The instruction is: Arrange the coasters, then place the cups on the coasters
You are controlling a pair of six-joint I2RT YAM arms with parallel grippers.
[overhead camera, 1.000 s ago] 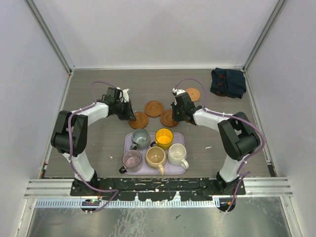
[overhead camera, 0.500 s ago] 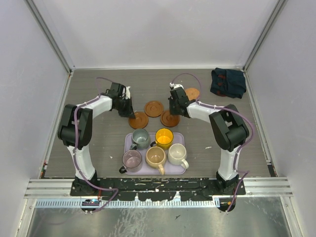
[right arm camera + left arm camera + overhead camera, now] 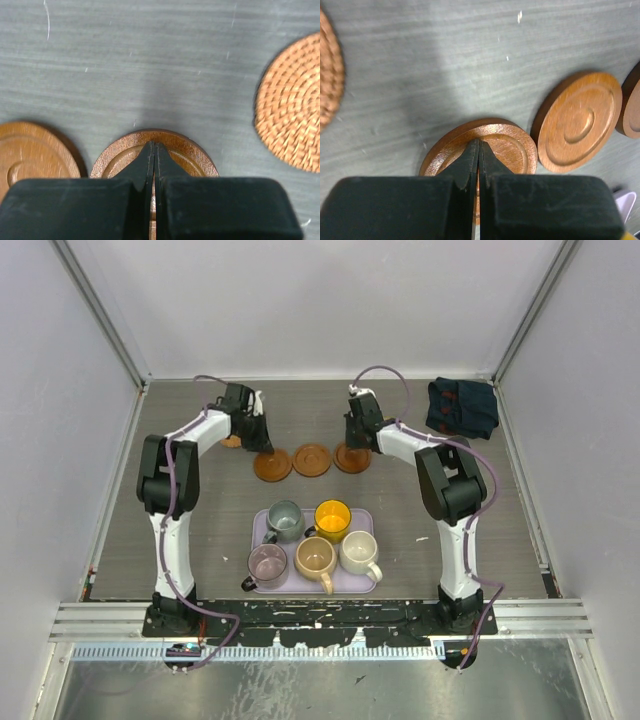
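Note:
Three wooden coasters lie in a row beyond the tray: left [image 3: 272, 467], middle [image 3: 311, 460], right [image 3: 352, 458]. My left gripper [image 3: 264, 449] is shut, its closed tips pressed down on the left coaster [image 3: 512, 145]. My right gripper [image 3: 352, 442] is also shut, tips resting on the right coaster [image 3: 192, 152]. A woven coaster [image 3: 327, 75] lies left of the left gripper, and another [image 3: 290, 100] lies right of the right gripper. The cups stand on the lavender tray [image 3: 366, 518]: grey-green [image 3: 284, 518], yellow [image 3: 332, 517], pinkish [image 3: 267, 563], tan [image 3: 316, 558], cream [image 3: 357, 552].
A dark folded cloth [image 3: 462, 406] lies at the far right corner. Grey walls close in the table on three sides. Both arms stretch far out over the tabletop on either side of the tray.
Both arms have reached farther from the tray, sliding the left and right coasters with their closed tips until they line up with the middle one.

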